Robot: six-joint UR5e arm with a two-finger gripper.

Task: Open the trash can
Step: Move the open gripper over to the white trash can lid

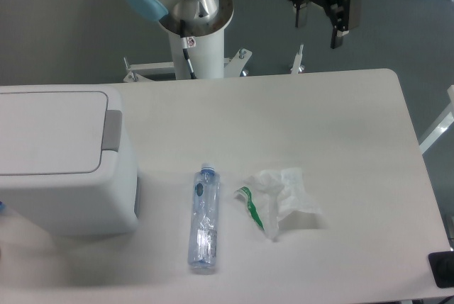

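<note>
The trash can is a large boxy white bin at the table's left side. Its flat white lid lies shut, with a grey press bar along its right edge. My gripper hangs at the top right of the view, beyond the table's far edge and far from the bin. Its two dark fingers stand apart, open, with nothing between them.
A clear plastic bottle with a blue cap lies on the white table right of the bin. A crumpled white wrapper with green print lies beside it. The arm's white pedestal stands behind the table's far edge.
</note>
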